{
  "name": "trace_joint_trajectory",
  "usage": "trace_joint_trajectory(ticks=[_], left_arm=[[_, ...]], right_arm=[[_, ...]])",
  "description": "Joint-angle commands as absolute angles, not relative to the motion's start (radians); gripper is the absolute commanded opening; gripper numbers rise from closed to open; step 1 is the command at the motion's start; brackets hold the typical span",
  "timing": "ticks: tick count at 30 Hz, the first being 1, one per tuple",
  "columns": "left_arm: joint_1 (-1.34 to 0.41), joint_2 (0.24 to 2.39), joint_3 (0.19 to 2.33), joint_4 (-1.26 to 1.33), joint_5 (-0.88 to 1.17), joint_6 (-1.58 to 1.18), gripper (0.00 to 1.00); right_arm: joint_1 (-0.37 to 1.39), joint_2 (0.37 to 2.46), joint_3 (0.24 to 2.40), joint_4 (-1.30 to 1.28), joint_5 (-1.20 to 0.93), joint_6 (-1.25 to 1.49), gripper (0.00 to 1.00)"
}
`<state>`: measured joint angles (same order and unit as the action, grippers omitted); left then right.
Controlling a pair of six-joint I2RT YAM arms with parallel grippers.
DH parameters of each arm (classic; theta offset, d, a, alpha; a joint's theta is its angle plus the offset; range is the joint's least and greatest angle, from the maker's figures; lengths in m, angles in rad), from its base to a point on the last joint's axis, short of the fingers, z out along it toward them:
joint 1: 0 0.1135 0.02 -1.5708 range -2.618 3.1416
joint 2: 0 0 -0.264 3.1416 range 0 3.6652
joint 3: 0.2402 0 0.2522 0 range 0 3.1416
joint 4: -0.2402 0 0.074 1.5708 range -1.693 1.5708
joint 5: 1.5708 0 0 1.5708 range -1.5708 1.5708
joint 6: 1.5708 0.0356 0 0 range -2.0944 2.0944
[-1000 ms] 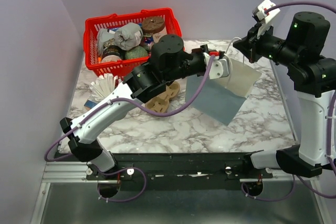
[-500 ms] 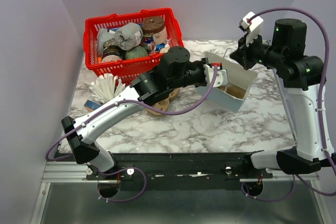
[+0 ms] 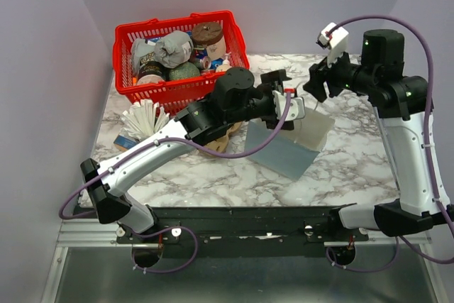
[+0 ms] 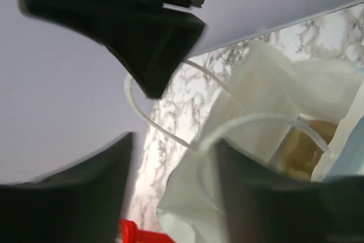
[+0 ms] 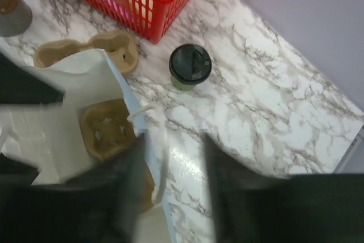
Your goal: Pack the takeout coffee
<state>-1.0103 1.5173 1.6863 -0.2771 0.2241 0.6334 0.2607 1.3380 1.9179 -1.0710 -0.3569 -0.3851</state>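
Note:
The takeout coffee [image 5: 190,66], a green cup with a black lid, stands on the marble just off the red basket's corner; in the top view the left arm hides it. A white and blue paper bag [image 3: 284,150] stands open on the table, a cardboard carrier [image 5: 105,129] inside it. My left gripper [image 3: 287,101] is open at the bag's top, the bag's rim [image 4: 256,95] and a handle loop between its fingers. My right gripper [image 3: 312,86] hangs open above the bag's far side, the other handle [image 5: 156,152] loose between its fingers.
A red basket [image 3: 177,54] of packed goods fills the back left. A second cardboard carrier [image 5: 85,52] lies on the marble between basket and bag. A grey cup of white stirrers [image 3: 140,120] stands at the left edge. Purple walls close in the table.
Both grippers have opened and let go of the bag's handles. The bag, held up and tilted before, now stands on the table. The right arm has moved left and lower.

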Motion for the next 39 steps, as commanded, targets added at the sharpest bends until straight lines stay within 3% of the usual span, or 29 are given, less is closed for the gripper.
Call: trace_joint_trajectory(ticks=[1, 2, 9, 14, 22, 25, 29, 35, 37, 39], left_arm=[[-1.005, 1.468, 1.597, -0.322, 0.199, 0.640, 0.99], [-1.002, 1.462, 1.585, -0.384, 0.205, 0.655, 0.99], [-0.927, 1.340, 1.508, -0.532, 0.319, 0.684, 0.99], [-0.911, 1.232, 1.431, -0.477, 0.330, 0.713, 0.99], [-0.910, 1.134, 1.307, -0.528, 0.288, 0.637, 0.99], [-0.910, 1.112, 1.286, -0.531, 0.278, 0.592, 0.99], [-0.910, 1.103, 1.273, -0.537, 0.250, 0.572, 0.99], [-0.893, 1.092, 1.249, -0.525, 0.222, 0.587, 0.99], [-0.890, 1.098, 1.244, -0.517, 0.215, 0.595, 0.99], [-0.888, 1.103, 1.236, -0.508, 0.207, 0.606, 0.99]], right_arm=[[0.265, 1.362, 1.845, -1.127, -0.281, -0.402, 0.85], [0.264, 1.362, 1.842, -1.134, -0.266, -0.402, 0.99], [0.264, 1.379, 1.954, -1.175, -0.351, -0.406, 1.00], [0.264, 1.356, 1.829, -1.164, -0.391, -0.465, 0.99], [0.242, 1.360, 1.657, -1.103, -0.419, -0.604, 0.88], [0.238, 1.388, 1.658, -1.109, -0.437, -0.641, 0.77], [0.236, 1.400, 1.643, -1.146, -0.485, -0.727, 0.55], [0.236, 1.402, 1.628, -1.180, -0.472, -0.778, 0.31], [0.238, 1.402, 1.631, -1.181, -0.468, -0.776, 0.29], [0.236, 1.404, 1.632, -1.181, -0.465, -0.770, 0.18]])
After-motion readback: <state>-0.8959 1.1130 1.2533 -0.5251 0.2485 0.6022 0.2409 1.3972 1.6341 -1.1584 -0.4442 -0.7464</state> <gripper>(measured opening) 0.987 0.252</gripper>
